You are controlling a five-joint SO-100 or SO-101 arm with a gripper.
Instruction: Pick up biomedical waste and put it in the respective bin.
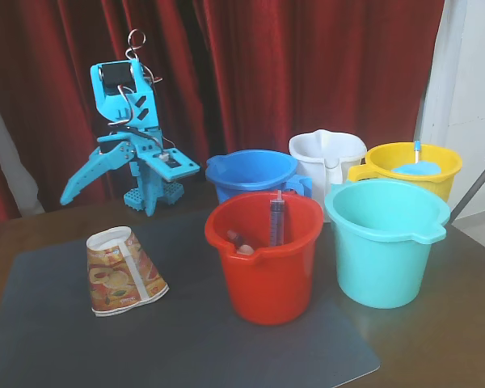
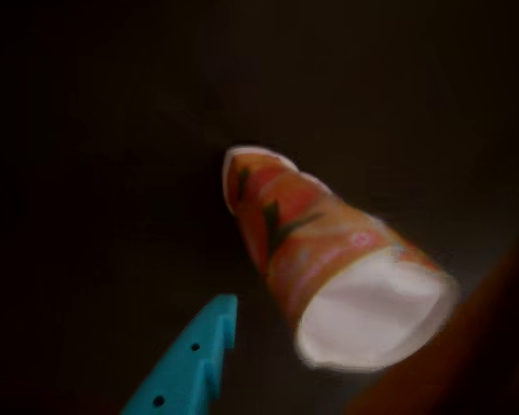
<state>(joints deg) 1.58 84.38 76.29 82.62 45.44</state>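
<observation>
- Fixed view: a bright blue 3D-printed plastic robot arm [image 1: 133,129] stands at the back left of a brown wooden table [image 1: 461,323], in front of a dark red curtain [image 1: 307,73].
- The arm's two-finger gripper [image 1: 71,194] points down and to the left, above the tabletop and apart from every object. Its fingers appear drawn together and clasp nothing; the wrist view shows only one blue finger [image 2: 190,367], so this reading rests on the fixed view alone.
- A crushed white paper cup printed with orange, yellow and red food pictures [image 1: 123,271] lies on its side on a dark grey mat [image 1: 186,347] that covers the front left of the table. It is left of the buckets and forward of the arm's base.
- In the wrist view the cup [image 2: 329,259] lies against a dark surface, its white open mouth turned toward the lower right, and the blue finger tip sits just beside it at lower left, without touching it.
- A red plastic bucket [image 1: 267,259] stands at the centre, on the mat's right part; a syringe [image 1: 276,220] stands upright inside it.
- A turquoise plastic bucket with a pouring lip [image 1: 384,242] stands just right of the red bucket, well apart from the cup.
- Behind these stand a darker blue plastic bucket [image 1: 255,174], a white plastic bucket [image 1: 327,158] and a yellow plastic bucket [image 1: 416,166], in that order from left to right.
- The yellow bucket holds a light blue item; its kind cannot be told.
</observation>
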